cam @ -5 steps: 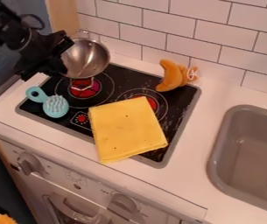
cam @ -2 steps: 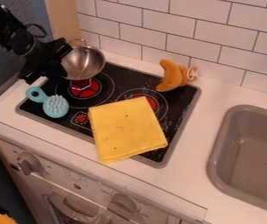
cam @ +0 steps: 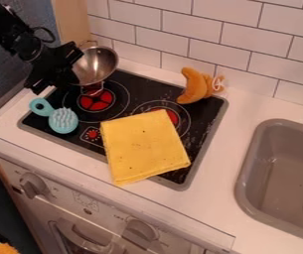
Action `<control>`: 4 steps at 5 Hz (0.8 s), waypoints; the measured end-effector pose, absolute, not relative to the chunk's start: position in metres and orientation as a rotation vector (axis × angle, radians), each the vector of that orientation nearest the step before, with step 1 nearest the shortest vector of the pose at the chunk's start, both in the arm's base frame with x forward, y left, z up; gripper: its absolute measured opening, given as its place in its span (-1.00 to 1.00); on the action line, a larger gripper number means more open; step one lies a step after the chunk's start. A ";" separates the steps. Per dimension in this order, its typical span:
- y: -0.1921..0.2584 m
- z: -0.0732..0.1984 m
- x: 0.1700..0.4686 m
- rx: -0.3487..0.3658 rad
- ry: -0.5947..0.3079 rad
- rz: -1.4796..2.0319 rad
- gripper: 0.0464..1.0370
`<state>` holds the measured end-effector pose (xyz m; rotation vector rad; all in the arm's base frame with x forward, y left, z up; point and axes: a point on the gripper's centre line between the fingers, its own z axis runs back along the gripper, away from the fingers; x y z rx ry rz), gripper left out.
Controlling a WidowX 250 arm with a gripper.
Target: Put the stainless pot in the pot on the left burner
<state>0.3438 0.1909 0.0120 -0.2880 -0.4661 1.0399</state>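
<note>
Lying in the left of the frame, a brush point(cam: 63, 120) rests on the stove point(cam: 205, 115). Above it, upper left, the gripper point(cam: 75, 67) pinches the left side of the pot point(cam: 99, 64), which tilts over the left burner point(cam: 96, 100), bare metal showing inside. Mid-frame lies a yellow cloth point(cam: 145, 147); upper middle, a croissant point(cam: 194, 87). The gray sink point(cam: 245, 166) sits far right.

Stainless pot point(cam: 99, 64): shiny, tilted, mouth toward camera, near left burner point(cam: 96, 100).
</note>
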 end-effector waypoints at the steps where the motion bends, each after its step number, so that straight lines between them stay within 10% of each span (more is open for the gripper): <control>1: 0.189 0.012 0.345 -0.293 -0.462 1.047 0.03; 3: 0.181 0.019 0.345 -0.305 -0.471 1.024 0.92; 4: 0.177 0.031 0.344 -0.297 -0.474 1.003 0.93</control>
